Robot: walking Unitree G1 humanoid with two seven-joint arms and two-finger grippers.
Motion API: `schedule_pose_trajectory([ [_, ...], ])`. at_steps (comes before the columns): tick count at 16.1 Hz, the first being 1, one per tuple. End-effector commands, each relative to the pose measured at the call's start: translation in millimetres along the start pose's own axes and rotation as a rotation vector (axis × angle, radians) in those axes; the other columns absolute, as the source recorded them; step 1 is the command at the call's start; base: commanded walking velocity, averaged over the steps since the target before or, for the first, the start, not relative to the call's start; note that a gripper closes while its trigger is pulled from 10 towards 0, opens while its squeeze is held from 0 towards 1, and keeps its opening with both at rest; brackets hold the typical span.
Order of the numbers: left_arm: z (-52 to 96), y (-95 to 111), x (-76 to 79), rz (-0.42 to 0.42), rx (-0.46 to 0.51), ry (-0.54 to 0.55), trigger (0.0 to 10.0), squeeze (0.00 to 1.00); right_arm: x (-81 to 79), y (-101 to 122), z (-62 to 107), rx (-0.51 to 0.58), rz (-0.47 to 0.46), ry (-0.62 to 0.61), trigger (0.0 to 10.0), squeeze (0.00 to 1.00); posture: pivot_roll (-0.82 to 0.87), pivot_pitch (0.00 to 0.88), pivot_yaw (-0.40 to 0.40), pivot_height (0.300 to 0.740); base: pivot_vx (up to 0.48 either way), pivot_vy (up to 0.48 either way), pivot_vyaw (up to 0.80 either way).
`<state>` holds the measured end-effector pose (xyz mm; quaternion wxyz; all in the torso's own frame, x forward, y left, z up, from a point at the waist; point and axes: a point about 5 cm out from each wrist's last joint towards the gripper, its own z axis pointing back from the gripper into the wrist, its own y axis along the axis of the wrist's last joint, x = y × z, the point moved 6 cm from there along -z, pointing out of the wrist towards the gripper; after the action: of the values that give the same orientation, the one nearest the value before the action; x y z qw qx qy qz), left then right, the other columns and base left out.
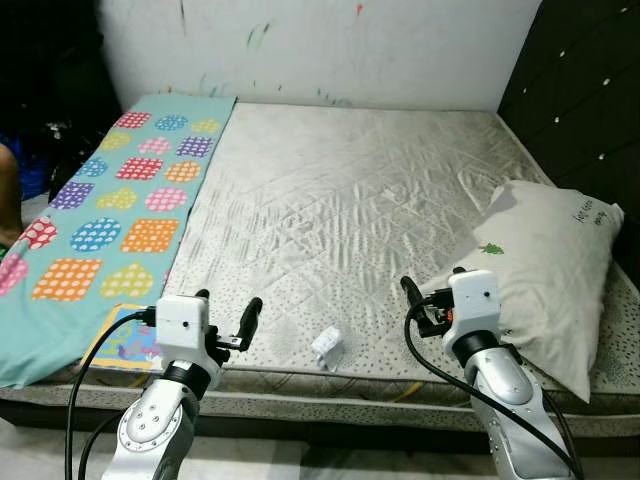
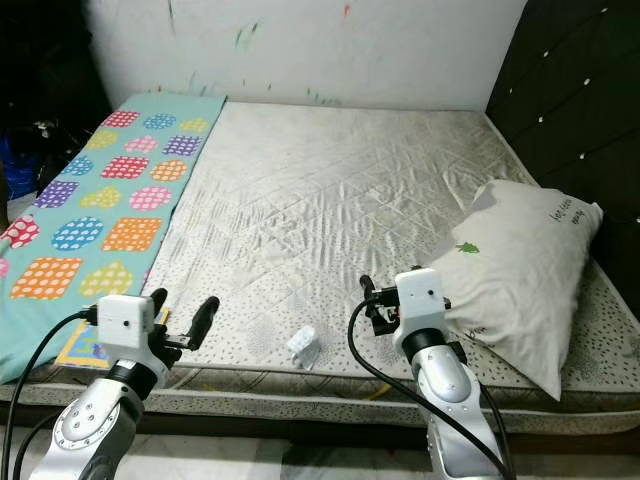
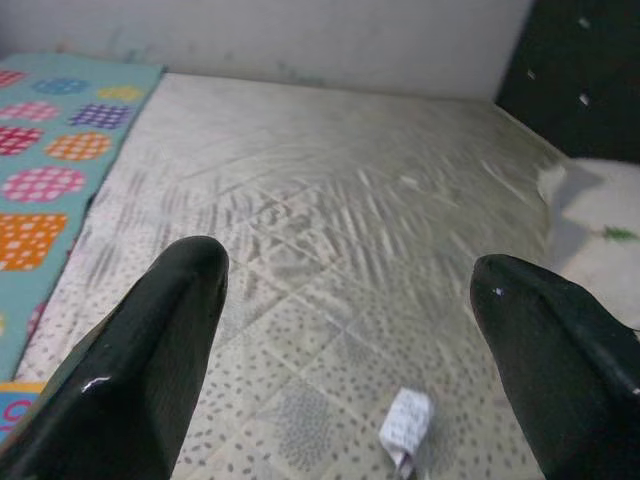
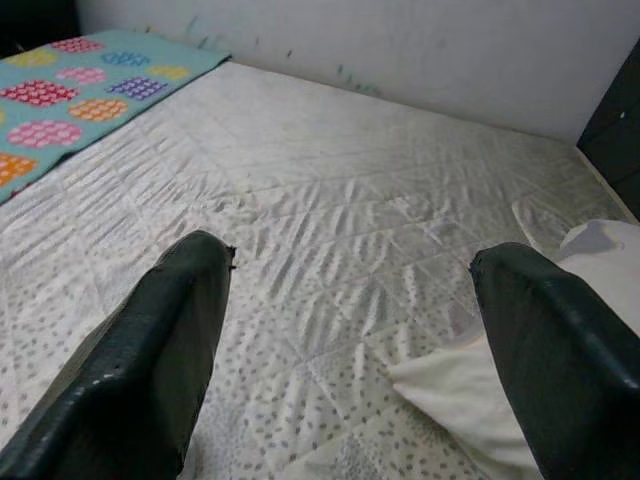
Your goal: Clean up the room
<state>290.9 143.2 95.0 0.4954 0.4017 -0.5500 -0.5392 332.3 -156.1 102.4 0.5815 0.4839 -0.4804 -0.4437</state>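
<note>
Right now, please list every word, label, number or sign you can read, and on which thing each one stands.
Nothing can be read for certain.
Pillow: a short line of dark script near its far corner, too small to read; also a small green picture, no words.
Crumpled wrapper: grey print, too blurred to read.
Book under the blanket: coloured cover, no legible words.

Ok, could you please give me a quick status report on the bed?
Left claw open, right claw open, both empty over mattress edge. Small white wrapper lies between them, untouched. Pillow beside right claw.

Crumpled wrapper [image 1: 327,348] on mattress [image 1: 340,200] between both pincers
</note>
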Motion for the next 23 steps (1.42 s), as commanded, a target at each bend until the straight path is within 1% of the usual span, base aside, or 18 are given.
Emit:
schedule_pose_trajectory([
  [1,3.3,1.4,-8.5,0.002,0.010,0.054,10.0,0.00,6.4,5.0,-0.1,0.011,-0.023,-0.022,10.0,0.00,-0.10,0.000,-0.010,0.740,0.000,0.000,0.00],
  [2,3.9,1.1,-10.2,0.002,0.010,0.067,10.0,0.00,6.6,2.5,-0.3,-0.002,-0.039,-0.027,10.0,0.00,-0.10,0.000,-0.005,0.740,0.000,0.000,-0.80],
  [3,5.0,-0.6,-15.3,0.014,0.006,0.098,10.0,0.00,2.7,2.2,-2.0,-0.007,-0.044,-0.017,10.0,0.00,-0.10,0.000,0.002,0.740,0.000,0.000,-0.80],
  [5,4.9,-2.3,-12.3,0.023,0.002,0.083,10.0,0.00,-3.8,7.6,-3.7,0.017,-0.031,0.013,10.0,0.00,-0.10,0.000,-0.001,0.740,0.000,0.000,-0.80],
  [6,4.3,-3.5,-10.2,0.031,-0.003,0.069,10.0,0.00,-2.9,8.9,-4.8,0.019,-0.026,0.014,10.0,0.00,-0.10,0.000,-0.002,0.740,0.000,0.000,0.00],
  [9,3.3,-4.4,-10.4,0.038,-0.005,0.069,10.0,0.00,2.0,7.5,-6.2,0.014,-0.031,0.000,10.0,0.00,-0.09,0.000,0.000,0.740,0.000,0.000,0.00],
  [12,0.4,-4.4,-9.6,0.043,-0.007,0.069,10.0,0.00,1.8,6.1,-8.1,0.001,-0.038,-0.003,10.0,0.00,-0.09,0.000,-0.006,0.740,0.000,0.000,-0.80],
  [15,-1.5,-2.2,-8.4,0.053,0.003,0.061,10.0,0.00,2.7,8.6,-9.0,0.013,-0.035,-0.005,10.0,0.00,-0.09,0.000,-0.014,0.740,0.000,0.000,-0.70],
  [18,-3.2,-0.4,-9.9,0.064,0.011,0.073,10.0,0.00,2.2,10.0,-11.7,0.018,-0.037,-0.008,10.0,0.00,-0.09,0.000,-0.012,0.740,0.000,0.000,0.00],
  [23,-5.1,-2.3,-11.5,0.082,0.001,0.079,10.0,0.00,3.0,8.3,-11.1,0.014,-0.031,-0.012,10.0,0.00,-0.09,0.000,-0.011,0.740,0.000,0.390,0.00],
])
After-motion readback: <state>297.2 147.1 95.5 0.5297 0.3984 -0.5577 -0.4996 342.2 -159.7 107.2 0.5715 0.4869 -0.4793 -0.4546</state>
